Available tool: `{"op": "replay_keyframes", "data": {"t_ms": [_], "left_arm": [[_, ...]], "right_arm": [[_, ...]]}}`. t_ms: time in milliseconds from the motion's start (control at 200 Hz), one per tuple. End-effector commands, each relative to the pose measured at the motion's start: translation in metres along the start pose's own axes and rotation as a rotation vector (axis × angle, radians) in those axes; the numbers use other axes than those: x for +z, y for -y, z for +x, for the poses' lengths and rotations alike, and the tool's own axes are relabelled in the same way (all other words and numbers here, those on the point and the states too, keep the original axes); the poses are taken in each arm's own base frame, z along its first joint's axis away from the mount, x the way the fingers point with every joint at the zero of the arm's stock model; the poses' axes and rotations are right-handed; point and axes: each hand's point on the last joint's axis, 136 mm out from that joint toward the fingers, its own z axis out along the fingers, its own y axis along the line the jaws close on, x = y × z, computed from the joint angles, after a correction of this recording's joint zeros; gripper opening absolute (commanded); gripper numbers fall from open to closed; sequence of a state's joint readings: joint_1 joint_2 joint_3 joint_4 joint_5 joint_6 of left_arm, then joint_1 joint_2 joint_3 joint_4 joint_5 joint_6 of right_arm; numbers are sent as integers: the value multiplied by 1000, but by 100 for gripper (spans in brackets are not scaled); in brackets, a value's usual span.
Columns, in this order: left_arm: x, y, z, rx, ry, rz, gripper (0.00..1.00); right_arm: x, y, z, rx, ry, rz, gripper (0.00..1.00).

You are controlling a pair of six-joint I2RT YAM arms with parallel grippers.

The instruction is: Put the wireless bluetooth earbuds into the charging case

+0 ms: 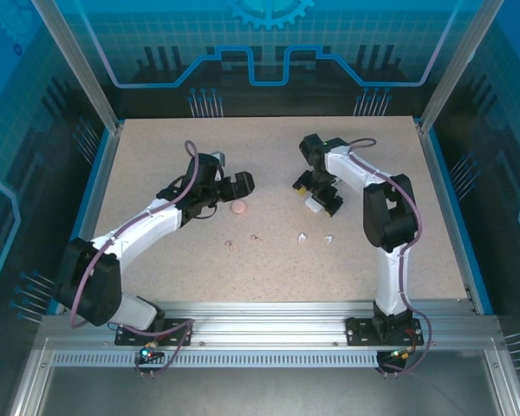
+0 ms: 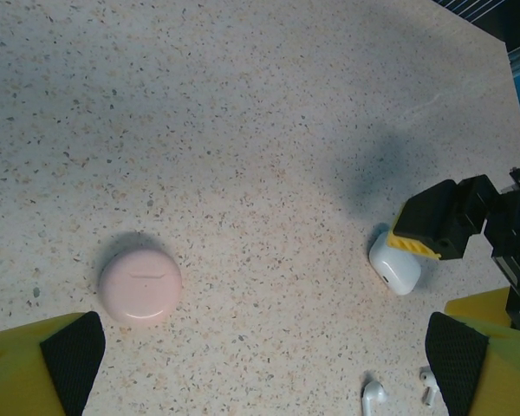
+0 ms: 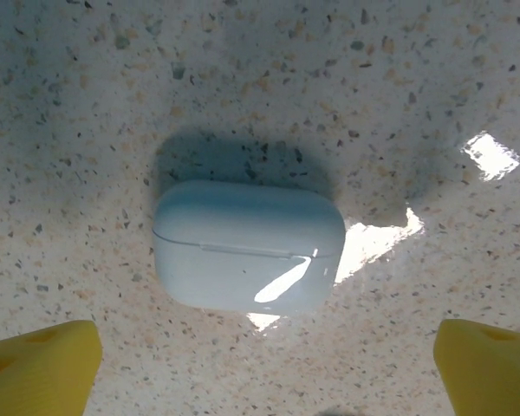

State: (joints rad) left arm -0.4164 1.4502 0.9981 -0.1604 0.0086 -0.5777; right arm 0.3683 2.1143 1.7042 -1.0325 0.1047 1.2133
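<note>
Nearest the arm bases, you have the earbuds lying loose on the speckled counter (image 1: 399, 260) in a rough row. Two pinkish earbuds (image 1: 230, 244) are on the left and two white earbuds (image 1: 329, 238) on the right, the pairs apart and none in a case. A little farther out, just beyond the pinkish pair, your pink case (image 1: 238, 207) sits shut, a round puck flat on the counter. Your left claw (image 1: 234, 176) hangs just past that case, spread wide and holding nothing. In its wrist view the pink case lies ahead of one black pad (image 2: 69, 355), clear of it. To the right, at about the same depth, the white case (image 3: 247, 247) lies flat with its lid closed, the seam showing along its side. Your right claw (image 1: 316, 196) is down over it, also spread wide, one finger on each side. In its wrist view the yellow fingertips (image 3: 39, 368) stand clear of the case on both sides, so nothing is pinched. The two cases are well apart. Beyond the claws the counter runs on to the blue-lit back wall (image 1: 260, 52).
</note>
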Motion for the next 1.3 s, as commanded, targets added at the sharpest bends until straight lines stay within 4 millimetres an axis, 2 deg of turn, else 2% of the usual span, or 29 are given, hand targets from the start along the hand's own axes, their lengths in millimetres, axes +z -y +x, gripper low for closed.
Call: {"op": "replay_keyframes", "data": {"t_ms": [0,240,835,1296], "left_arm": [[0,14,-5,0,-3,46,99],[2,16,-4,1,-12,52,99],[3,15,-1,8,-21,44,99],[11,17,3,7,-36,40,99]], "right_arm": [[7,7,0,25,-1,70,99],[22,10,-3,32,-10,110,97],[37,6,-17,37,-9,98,82],[51,1,-12,47,-38,77,77]]}}
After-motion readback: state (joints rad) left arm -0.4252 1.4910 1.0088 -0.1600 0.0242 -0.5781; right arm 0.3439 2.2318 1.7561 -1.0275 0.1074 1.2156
